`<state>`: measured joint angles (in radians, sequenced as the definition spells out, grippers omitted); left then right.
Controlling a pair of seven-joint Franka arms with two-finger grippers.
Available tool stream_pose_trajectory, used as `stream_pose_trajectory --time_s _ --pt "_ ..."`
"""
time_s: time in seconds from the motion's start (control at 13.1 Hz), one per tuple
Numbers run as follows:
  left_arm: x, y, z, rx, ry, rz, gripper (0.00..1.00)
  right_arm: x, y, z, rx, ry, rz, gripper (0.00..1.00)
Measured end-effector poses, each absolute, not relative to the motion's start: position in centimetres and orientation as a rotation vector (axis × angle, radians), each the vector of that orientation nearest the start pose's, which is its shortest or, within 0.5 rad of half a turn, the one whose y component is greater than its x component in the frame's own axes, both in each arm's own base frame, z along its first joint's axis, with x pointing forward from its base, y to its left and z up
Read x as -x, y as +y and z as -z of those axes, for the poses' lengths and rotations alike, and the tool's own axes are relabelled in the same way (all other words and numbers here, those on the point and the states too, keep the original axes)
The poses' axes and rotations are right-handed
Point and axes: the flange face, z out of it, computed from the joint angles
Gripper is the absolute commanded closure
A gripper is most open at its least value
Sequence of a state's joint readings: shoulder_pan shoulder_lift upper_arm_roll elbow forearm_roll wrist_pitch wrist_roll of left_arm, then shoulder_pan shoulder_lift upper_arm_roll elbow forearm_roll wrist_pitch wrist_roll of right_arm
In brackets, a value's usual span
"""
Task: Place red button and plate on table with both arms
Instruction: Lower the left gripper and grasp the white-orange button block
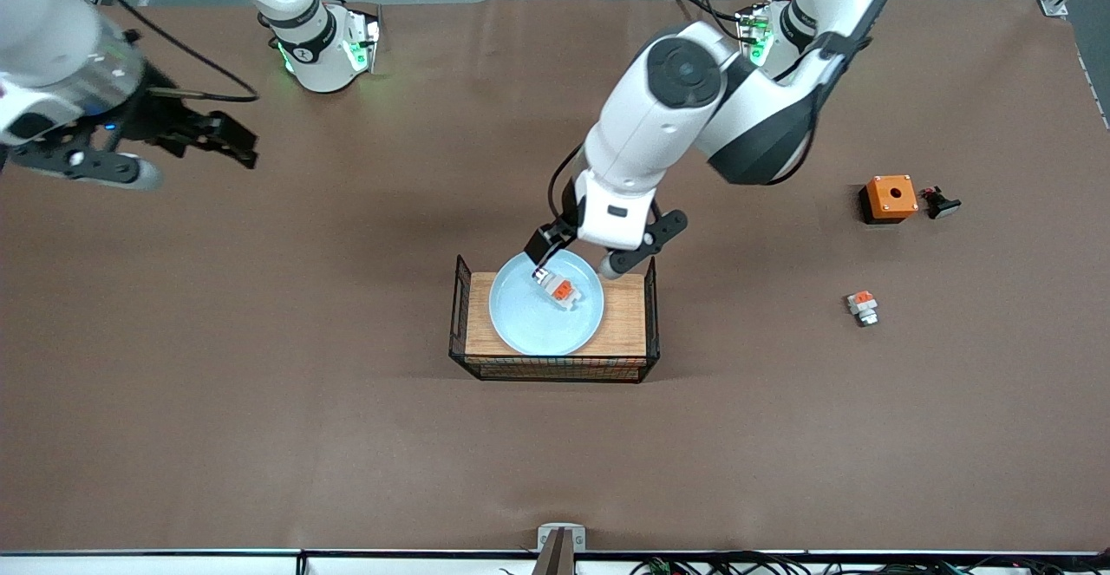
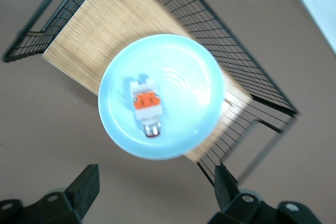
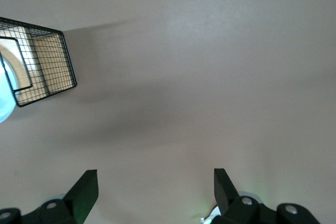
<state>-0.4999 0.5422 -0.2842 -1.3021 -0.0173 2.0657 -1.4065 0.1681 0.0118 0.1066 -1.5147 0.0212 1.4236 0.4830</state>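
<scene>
One red button (image 1: 561,290) is seen lying in the plate (image 1: 531,323), silvery end toward the bases. Left claw (image 1: 572,254), spread empty, hangs above; right claw (image 1: 178,154) moves open over tabletop (image 1: 260,436).

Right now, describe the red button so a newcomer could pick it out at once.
Find the wooden board with black wire ends at the middle of the brown-cloth table; a round pale-blue plate rests on it. The red button lies in that plate: a white-and-grey switch part with an orange-red block and silvery end, longer than the similar loose piece on the cloth.
</scene>
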Motion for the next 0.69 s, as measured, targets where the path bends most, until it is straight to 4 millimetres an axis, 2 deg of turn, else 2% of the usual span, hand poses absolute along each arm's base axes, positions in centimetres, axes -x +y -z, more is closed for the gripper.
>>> stream_pose_trajectory --time_s 0.15,0.23,0.38,0.53,0.69 --pt "-54.7 -49.9 -42.5 3.149 -1.150 0.000 0.26 -50.9 18.8 -63.2 3.153 0.328 -0.157 0.00" --pt "-54.5 -50.5 -40.5 3.121 -1.141 0.007 0.28 -50.5 19.9 -63.2 3.156 0.314 -0.157 0.00" --pt "-54.7 -50.9 -37.4 3.082 -1.137 -0.009 0.26 -49.9 21.6 -62.9 3.163 0.280 -0.162 0.00" --pt "-55.5 -50.5 -35.8 3.062 -1.151 -0.010 0.27 -49.8 23.3 -62.2 3.162 0.335 -0.165 0.00" --pt "-56.2 -50.2 -35.9 3.068 -1.171 0.016 0.27 -49.7 25.2 -61.1 3.163 0.397 -0.175 0.00"
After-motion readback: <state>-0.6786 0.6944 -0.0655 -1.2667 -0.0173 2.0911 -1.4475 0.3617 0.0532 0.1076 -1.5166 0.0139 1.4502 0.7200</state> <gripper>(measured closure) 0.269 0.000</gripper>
